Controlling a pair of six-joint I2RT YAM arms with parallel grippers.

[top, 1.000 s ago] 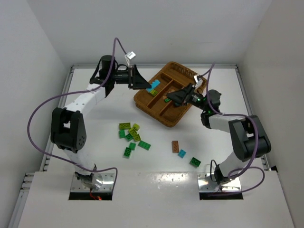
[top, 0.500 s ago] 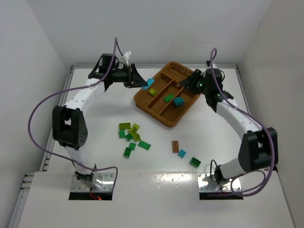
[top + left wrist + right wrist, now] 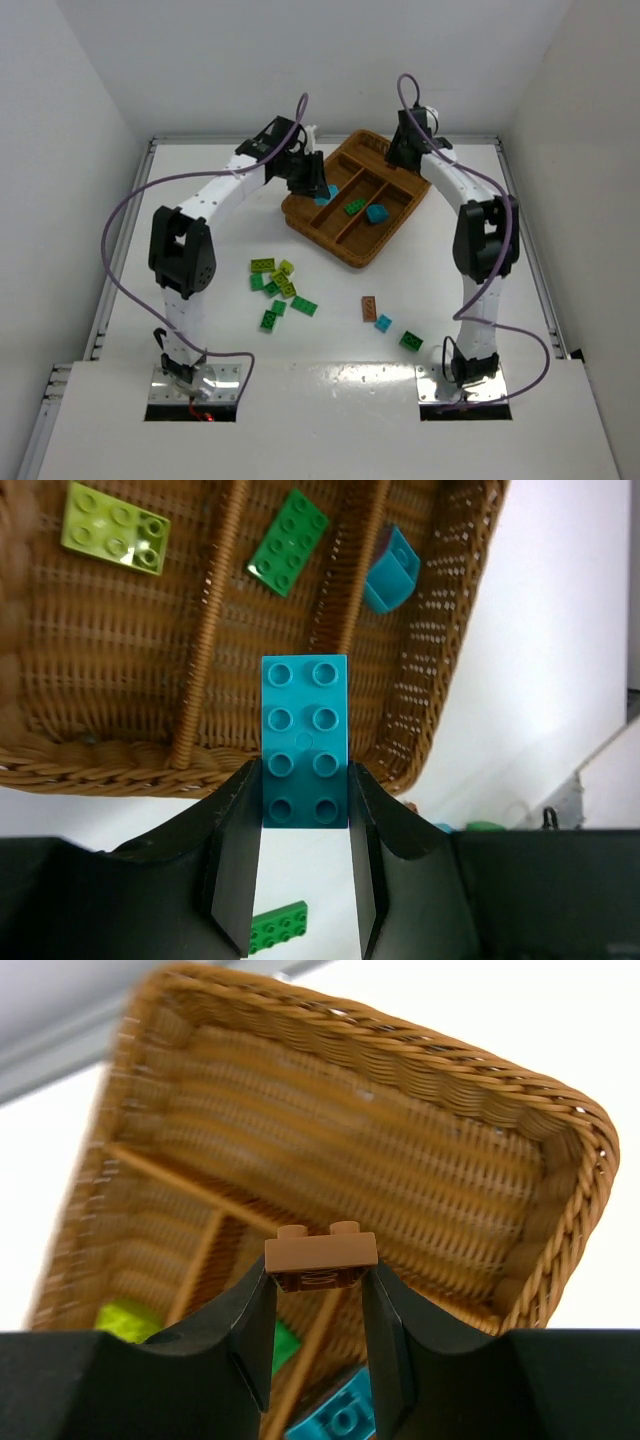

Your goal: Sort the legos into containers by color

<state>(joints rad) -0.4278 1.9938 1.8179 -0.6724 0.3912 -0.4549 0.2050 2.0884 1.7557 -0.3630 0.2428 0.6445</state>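
My left hand is clamped on a cyan brick, held over the rim of the wicker tray, which sits near the far edge of the bench. My right hand pinches a brown brick over the tray's short end. A lime brick, a green brick and a second cyan brick lie inside it. Loose legos lie mid-bench.

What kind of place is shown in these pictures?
Probably a robotics test cell: a white table inside plain white walls, a left arm and right arm bolted at its near edge, and a wicker tray with toy bricks.
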